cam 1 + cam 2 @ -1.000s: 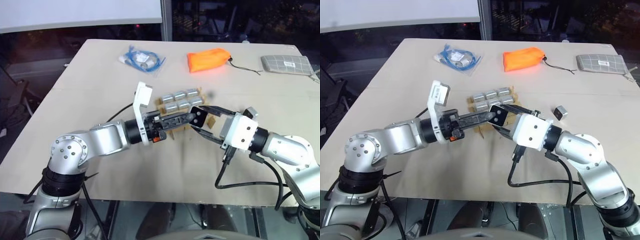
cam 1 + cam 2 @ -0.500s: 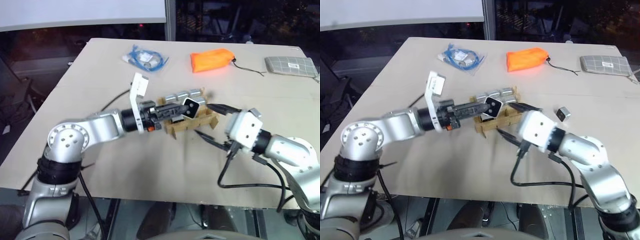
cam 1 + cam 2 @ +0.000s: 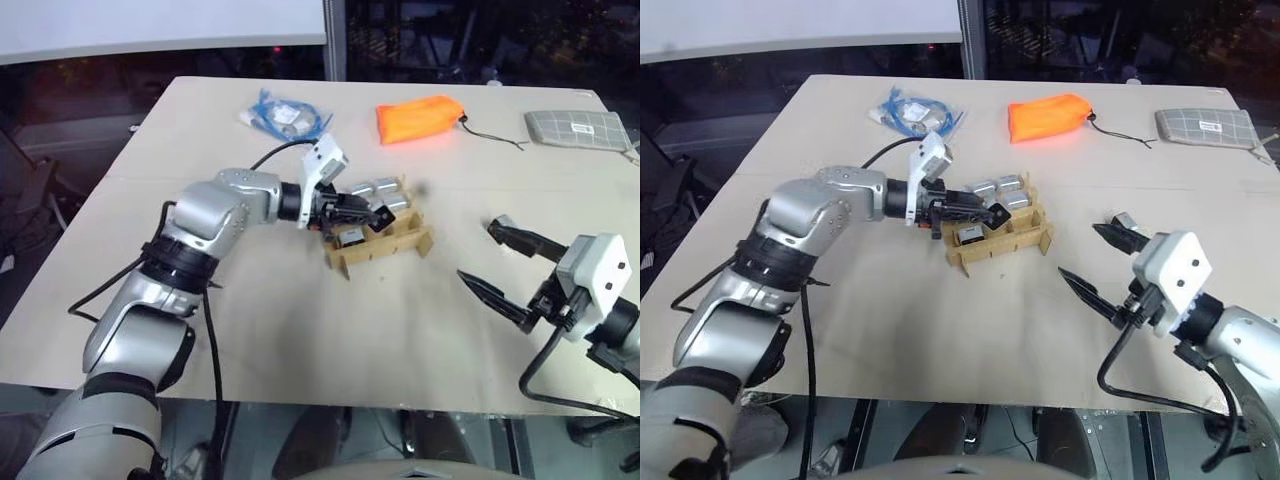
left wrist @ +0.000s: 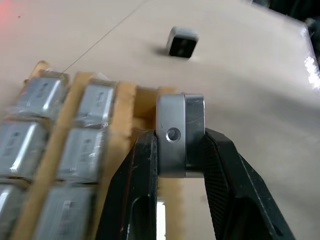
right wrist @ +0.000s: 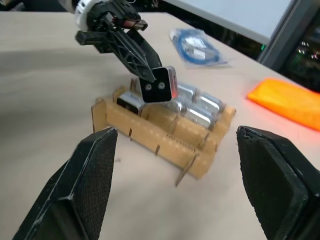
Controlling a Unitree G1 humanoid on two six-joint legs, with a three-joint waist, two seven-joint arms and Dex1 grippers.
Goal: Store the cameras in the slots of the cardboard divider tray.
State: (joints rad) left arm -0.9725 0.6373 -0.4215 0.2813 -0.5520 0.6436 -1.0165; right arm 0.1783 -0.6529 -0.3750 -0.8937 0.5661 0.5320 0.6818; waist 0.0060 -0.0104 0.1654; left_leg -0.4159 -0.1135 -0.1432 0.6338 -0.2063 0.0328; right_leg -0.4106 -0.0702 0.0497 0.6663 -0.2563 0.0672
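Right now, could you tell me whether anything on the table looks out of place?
Yes: one camera lies alone on the bare table, apart from the cardboard divider tray that holds the others.

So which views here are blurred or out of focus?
Left wrist view: the cameras in the tray are smeared and soft at the picture's edge, while the held camera is sharp. Right wrist view: the right hand's fingers are crisp, the tray a little soft. Eye views: sharp.

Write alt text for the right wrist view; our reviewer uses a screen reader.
The left gripper holds a small silver-grey boxy camera above the brown cardboard divider tray on the beige table. The right gripper is open in front.
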